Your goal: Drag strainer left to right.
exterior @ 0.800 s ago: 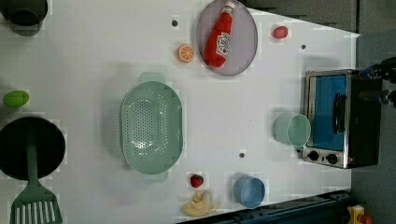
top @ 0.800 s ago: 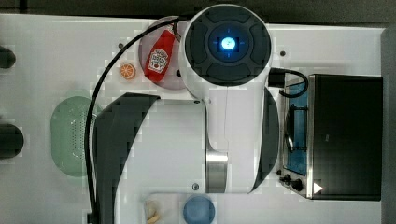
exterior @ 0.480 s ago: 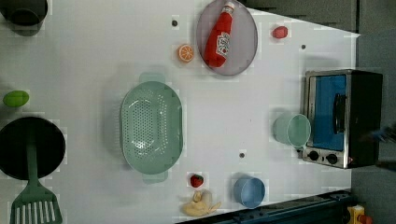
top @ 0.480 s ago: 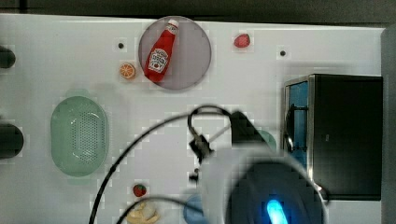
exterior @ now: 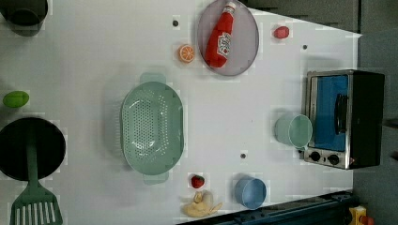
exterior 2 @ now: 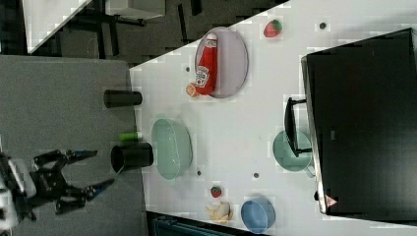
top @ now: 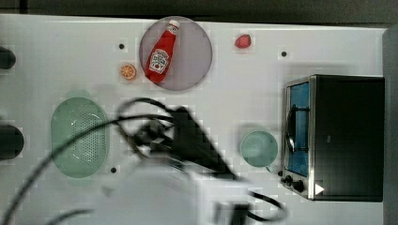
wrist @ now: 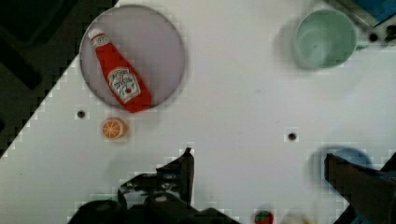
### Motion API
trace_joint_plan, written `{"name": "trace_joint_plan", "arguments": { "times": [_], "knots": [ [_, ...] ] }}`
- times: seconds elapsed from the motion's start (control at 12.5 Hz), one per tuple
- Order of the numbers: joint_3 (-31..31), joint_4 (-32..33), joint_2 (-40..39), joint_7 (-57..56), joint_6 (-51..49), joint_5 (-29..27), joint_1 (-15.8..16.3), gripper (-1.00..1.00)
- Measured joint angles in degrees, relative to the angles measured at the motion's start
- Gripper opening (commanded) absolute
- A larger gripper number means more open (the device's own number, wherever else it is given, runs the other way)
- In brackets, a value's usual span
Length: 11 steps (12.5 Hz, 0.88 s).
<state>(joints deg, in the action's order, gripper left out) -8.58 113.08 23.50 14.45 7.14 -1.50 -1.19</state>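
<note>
The strainer (exterior: 151, 127), a pale mint-green oval with small holes, rests on the white table at the left view's centre-left. It also appears at the top view's left as the strainer (top: 80, 138) and in the right view as the strainer (exterior 2: 171, 147). My gripper (exterior 2: 104, 167) hangs open with nothing between its fingers, off to the right view's left of the strainer and apart from it. In the wrist view the gripper (wrist: 258, 156) stands wide apart over bare table. My arm (top: 197, 150) is a dark blur with cables just to the top view's right of the strainer.
A green cup (exterior: 294, 131) stands beside the toaster oven (exterior: 345, 117). A ketchup bottle (exterior: 219, 37) lies on a grey plate (exterior: 244, 56), next to an orange slice (exterior: 186, 53). A blue bowl (exterior: 250, 192), a strawberry (exterior: 197, 181), a black pan (exterior: 51, 154) and a spatula (exterior: 33, 197) lie near the edges.
In the top view my arm has swung from over the plate down and across to the table's middle, beside the strainer. The strainer and the other objects have not moved.
</note>
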Motion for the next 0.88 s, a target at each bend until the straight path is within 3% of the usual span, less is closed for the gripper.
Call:
{"name": "trace_joint_plan", "arguments": {
  "times": [0.48,0.72,0.88],
  "knots": [
    [-22.02,2.74,-20.84,28.35,14.45,-1.69,3.98,1.00],
    [-28.15,6.55,-26.09,44.75,20.55,-0.88,4.55,1.00],
    [-28.35,6.21,-31.47,52.64,25.76,-0.68,6.00,1.00]
  ]
}}
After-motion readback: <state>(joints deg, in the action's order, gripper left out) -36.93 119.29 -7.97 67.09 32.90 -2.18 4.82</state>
